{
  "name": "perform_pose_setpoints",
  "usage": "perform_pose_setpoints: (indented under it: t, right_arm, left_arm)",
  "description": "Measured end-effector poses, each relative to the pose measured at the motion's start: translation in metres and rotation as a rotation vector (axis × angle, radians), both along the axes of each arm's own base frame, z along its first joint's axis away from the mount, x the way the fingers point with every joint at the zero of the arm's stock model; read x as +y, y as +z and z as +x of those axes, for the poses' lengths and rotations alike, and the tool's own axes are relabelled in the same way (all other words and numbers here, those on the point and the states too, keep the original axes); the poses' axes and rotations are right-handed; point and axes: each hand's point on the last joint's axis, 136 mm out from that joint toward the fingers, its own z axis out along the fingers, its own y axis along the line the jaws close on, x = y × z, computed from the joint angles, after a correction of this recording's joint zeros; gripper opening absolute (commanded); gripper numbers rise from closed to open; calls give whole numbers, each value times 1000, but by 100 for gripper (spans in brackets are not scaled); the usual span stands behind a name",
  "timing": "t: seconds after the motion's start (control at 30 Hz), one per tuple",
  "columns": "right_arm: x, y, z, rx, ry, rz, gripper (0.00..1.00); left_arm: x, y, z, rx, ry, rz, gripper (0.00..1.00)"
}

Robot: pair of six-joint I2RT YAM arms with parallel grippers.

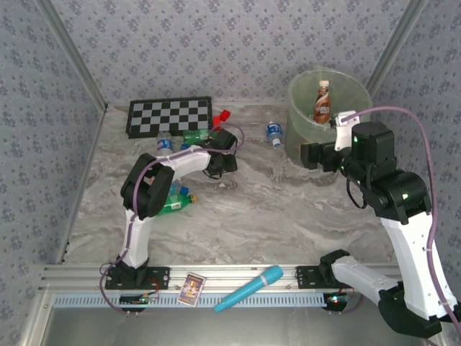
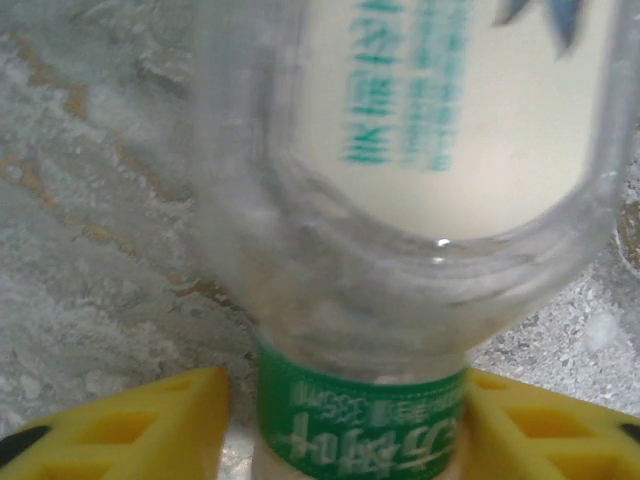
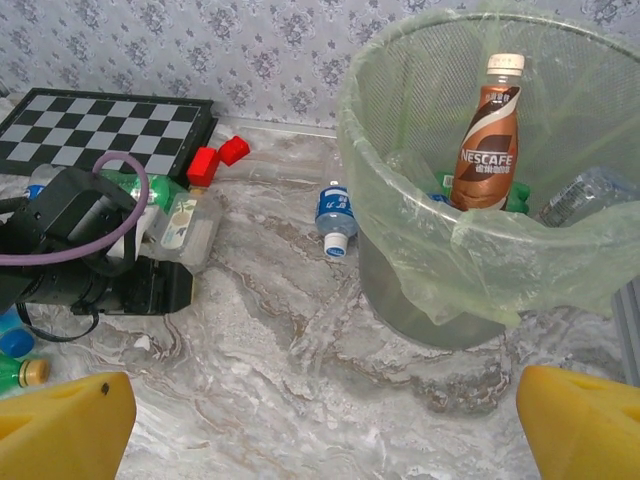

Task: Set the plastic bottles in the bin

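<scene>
**Operator:** How much room do you have?

**Me:** Seen from above, the table (image 1: 288, 216) is bare marble through the middle and toward 5 o'clock. Walls close it at 9, 12 and 3 o'clock. The chessboard (image 1: 170, 117) lies at 11 o'clock along the back edge, with red blocks (image 3: 215, 160) beside its right end. A green bottle (image 1: 173, 205) lies at 9 o'clock by my left arm.

**Operator:** And the bin?

**Me:** The bin (image 3: 420, 250) stands at 1 o'clock, close to the back wall. Inside, a brown Nescafe bottle (image 3: 487, 135) stands upright and a clear bottle (image 3: 585, 195) leans at its right. A blue-labelled bottle (image 3: 335, 212) lies on the marble just outside, at the bin's 9 o'clock.

**Operator:** Your grippers?

**Me:** My right gripper (image 3: 320, 420) hangs near the bin, its fingers wide apart with nothing between them. My left gripper (image 2: 345, 425) straddles a clear green-labelled bottle (image 2: 400, 250) near the chessboard. It is not pinching yet.
</scene>
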Motion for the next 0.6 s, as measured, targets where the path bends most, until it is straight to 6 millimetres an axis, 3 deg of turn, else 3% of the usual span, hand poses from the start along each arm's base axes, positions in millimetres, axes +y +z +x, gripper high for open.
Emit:
perform_pose_setpoints:
  t: [0.1,0.37,0.47,0.6]
  right_arm:
    - [0,0,0,0,-5,7,100]
    - [4,-2,6,20,-23,56,100]
    - [8,-2,9,31,-27,98,99]
    - [18,-5,12,66,-22,179,99]
  left_arm:
    - [0,-1,0,-2,-9,5,40]
    - [9,6,-12,-15,-39,18,38]
    - [8,25,-19,-42,-73,8,38]
    - [-3,78,-28,-136,-143,-53,38]
